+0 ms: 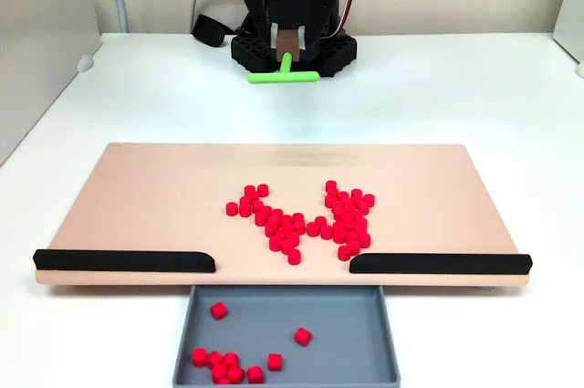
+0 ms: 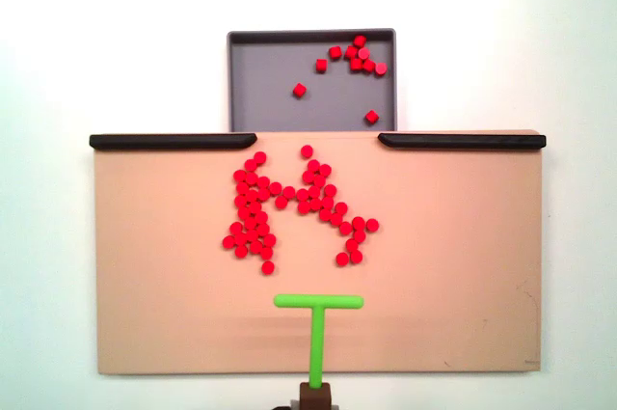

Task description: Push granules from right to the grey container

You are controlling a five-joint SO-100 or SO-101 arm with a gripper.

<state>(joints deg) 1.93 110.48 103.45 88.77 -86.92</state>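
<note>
The pincer [image 1: 287, 41], closed on a green stick [image 2: 316, 333] whose crossbar lies left-right, waits behind the red beads [image 2: 289, 203] on the board [image 2: 463, 265], and the grey tray [image 2: 270, 72] lies straight beyond them.

- Granules [image 1: 310, 222]: bright red, plain, all one shade.
- Grey container [image 2: 265, 82]: flat mid-grey.
- Board [image 1: 155, 196]: pale peach, unpatterned.
- Two strips [image 1: 123, 261]: matt black.
- T-shaped stick [image 2: 316, 333]: vivid lime green.
- End effector [image 1: 288, 41]: brown holder, black perforated arm housing.
- Desk [image 1: 456, 87]: white.
</note>
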